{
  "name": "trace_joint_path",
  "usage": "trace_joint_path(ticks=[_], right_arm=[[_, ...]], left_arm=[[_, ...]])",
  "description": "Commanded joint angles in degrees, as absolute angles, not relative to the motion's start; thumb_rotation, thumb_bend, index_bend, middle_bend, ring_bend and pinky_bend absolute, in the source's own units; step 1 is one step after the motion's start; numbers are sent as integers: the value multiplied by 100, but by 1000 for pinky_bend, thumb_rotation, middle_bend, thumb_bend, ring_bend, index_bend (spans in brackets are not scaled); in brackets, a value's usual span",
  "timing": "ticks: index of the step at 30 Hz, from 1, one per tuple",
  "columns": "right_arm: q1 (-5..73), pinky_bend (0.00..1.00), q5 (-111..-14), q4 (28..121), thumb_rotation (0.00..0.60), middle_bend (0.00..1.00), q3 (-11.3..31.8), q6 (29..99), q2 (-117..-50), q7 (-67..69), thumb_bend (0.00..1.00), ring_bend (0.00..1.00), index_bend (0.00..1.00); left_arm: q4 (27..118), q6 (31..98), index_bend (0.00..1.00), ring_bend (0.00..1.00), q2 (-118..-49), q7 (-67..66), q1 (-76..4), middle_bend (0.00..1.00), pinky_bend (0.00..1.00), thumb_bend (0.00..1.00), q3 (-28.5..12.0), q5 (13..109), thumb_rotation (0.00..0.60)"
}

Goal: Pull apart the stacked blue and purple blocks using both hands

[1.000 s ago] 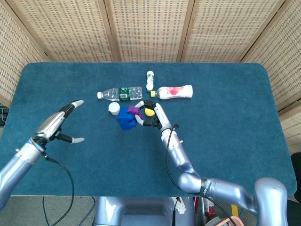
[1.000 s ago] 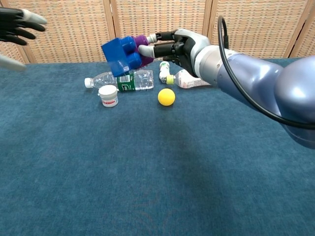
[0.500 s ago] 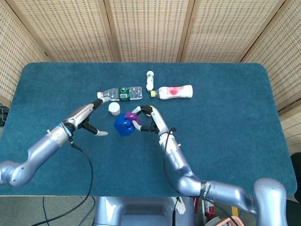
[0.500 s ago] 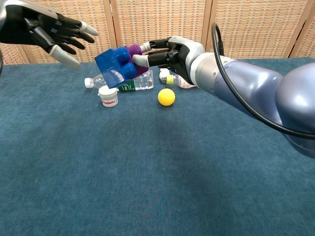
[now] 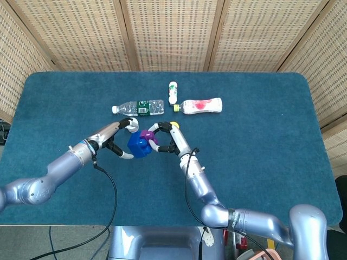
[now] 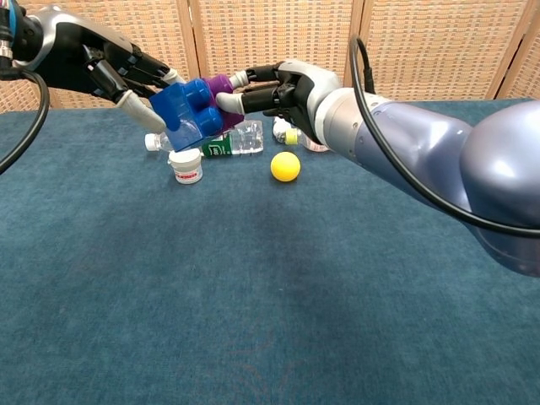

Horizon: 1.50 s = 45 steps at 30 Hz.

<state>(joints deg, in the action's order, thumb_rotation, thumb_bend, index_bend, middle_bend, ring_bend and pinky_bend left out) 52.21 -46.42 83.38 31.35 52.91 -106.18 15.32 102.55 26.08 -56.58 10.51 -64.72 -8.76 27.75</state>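
The blue block (image 5: 137, 146) (image 6: 187, 114) and the purple block (image 5: 147, 135) (image 6: 221, 87) are still joined and hang tilted above the table. My right hand (image 5: 169, 138) (image 6: 283, 89) pinches the purple block from the right. My left hand (image 5: 116, 139) (image 6: 118, 72) has come up on the left side of the blue block. Its fingers lie at the far side of the block and its thumb at the near side. In the chest view the fingertips touch the block's far edge. No closed grip shows.
On the blue table behind the blocks lie a clear water bottle (image 5: 139, 107) (image 6: 226, 139), a white bottle with a red label (image 5: 200, 105) and a small white bottle (image 5: 173, 92). A white jar (image 6: 186, 164) and a yellow ball (image 6: 285, 166) sit below the blocks.
My left hand swept in from the left and now brackets the blue block. My right hand carried the joined blocks slightly left, toward it.
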Motion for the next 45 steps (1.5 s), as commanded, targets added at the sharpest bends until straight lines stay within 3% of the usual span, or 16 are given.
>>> trace_joint_path(ticks=[1, 15, 32, 36, 38, 41, 45], right_arm=[[5229, 0, -4642, 8345, 600, 652, 3139, 5288, -10625, 1515, 434, 244, 617], [5220, 0, -4586, 8496, 600, 652, 3207, 5322, -10591, 1424, 434, 244, 617], [5173, 0, -4596, 8499, 600, 652, 3212, 5361, -10570, 1397, 434, 244, 617], [5147, 0, -4586, 8530, 600, 653, 3213, 5370, -10546, 1391, 434, 244, 618], [5143, 0, -4586, 8540, 600, 653, 3212, 5377, -10545, 1386, 434, 244, 618], [5143, 0, -4581, 8542, 600, 653, 3215, 5382, -10542, 1370, 434, 244, 619], [5142, 0, -4572, 8546, 600, 652, 3222, 5403, -10540, 1344, 434, 244, 619]], left_arm=[[10283, 2609, 185, 0, -5672, 984, -6617, 25, 0, 0, -792, 2636, 600], [10466, 2842, 254, 0, -5674, 764, -7238, 24, 0, 0, -464, 1856, 600], [10687, 3585, 445, 0, -5818, 353, -7577, 39, 0, 1, -223, 1205, 600], [10682, 3876, 469, 4, -5915, 308, -7529, 159, 3, 54, -274, 1089, 600], [10675, 3996, 471, 56, -5963, 230, -7513, 242, 62, 61, -271, 1076, 600], [10678, 4093, 493, 200, -6017, 149, -7488, 376, 242, 86, -307, 1010, 600], [10670, 4219, 541, 278, -6077, 31, -7458, 469, 306, 99, -356, 948, 600]])
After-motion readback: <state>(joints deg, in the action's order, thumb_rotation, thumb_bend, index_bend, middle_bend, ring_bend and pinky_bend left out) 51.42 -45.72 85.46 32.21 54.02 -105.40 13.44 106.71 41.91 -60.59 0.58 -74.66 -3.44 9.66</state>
